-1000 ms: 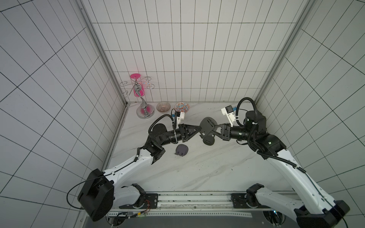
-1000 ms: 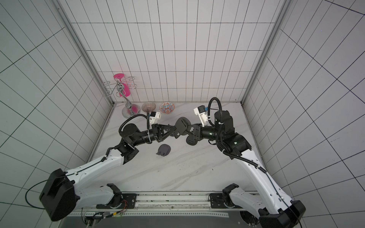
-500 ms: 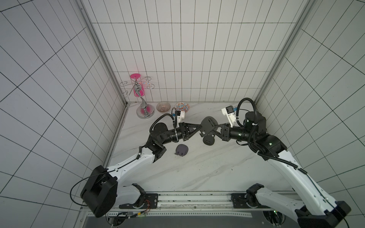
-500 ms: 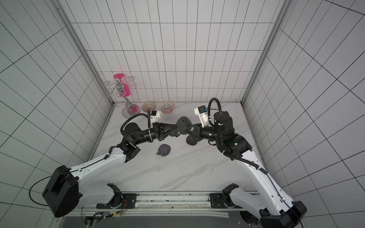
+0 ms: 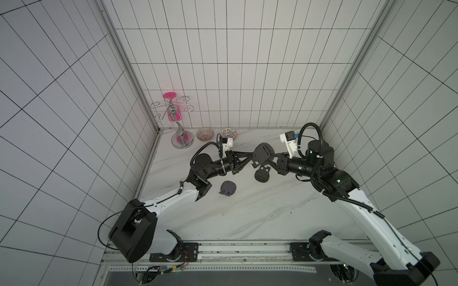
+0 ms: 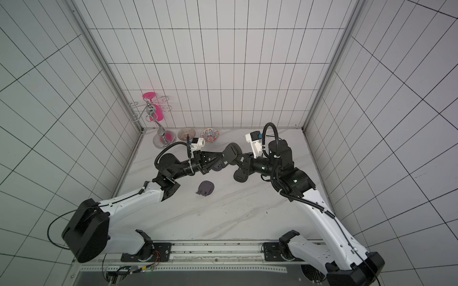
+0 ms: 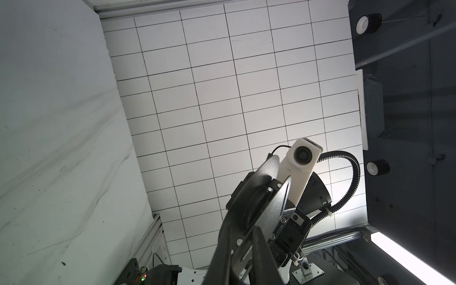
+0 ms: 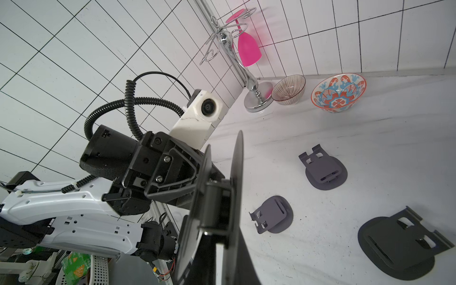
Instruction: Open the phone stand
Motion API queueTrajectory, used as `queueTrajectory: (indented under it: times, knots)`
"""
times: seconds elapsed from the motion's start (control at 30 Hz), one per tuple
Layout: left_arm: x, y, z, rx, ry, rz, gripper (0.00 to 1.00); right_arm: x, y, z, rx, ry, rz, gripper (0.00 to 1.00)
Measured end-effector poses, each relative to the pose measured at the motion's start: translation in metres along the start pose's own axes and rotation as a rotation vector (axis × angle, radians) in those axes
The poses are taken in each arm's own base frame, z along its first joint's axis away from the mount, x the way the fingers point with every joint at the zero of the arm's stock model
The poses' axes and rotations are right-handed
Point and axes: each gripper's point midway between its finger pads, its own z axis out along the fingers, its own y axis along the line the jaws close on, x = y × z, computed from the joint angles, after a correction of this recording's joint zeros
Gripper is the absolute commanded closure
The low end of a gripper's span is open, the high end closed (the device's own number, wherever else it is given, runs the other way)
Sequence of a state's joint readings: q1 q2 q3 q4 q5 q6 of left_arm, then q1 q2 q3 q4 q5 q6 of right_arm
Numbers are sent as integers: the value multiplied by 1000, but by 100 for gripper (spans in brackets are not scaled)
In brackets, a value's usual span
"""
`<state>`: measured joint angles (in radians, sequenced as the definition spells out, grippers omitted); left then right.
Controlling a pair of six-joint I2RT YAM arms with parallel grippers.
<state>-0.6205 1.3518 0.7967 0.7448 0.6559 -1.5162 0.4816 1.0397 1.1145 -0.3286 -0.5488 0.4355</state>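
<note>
Black phone stand, aloft and tilted, two round hinged plates slightly parted.

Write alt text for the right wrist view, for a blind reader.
A black phone stand, seen edge-on, fills the foreground, with the left gripper clamped on one plate. Three more stands lie on the marble table; two bowls and a glass rack stand behind.

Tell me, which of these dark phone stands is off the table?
The black phone stand held in the air, gripped by both the left gripper and the right gripper. The other black stand and two grey stands rest on the table.
</note>
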Motion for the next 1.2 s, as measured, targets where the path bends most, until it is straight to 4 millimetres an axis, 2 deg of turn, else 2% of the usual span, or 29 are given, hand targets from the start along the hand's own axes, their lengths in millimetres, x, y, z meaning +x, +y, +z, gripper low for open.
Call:
queueTrajectory:
  times: [0.27, 0.67, 1.2]
  knots:
    - [-3, -2, -15, -58, -2, 18, 100, 6, -1, 11, -8, 30, -31, 100]
    - [-13, -17, -15, -77, 23, 7, 100, -3, -2, 14, 0, -14, -93, 100]
    - [-28, -6, -9, -172, 1, -88, 100, -4, -33, 24, 144, -33, -143, 100]
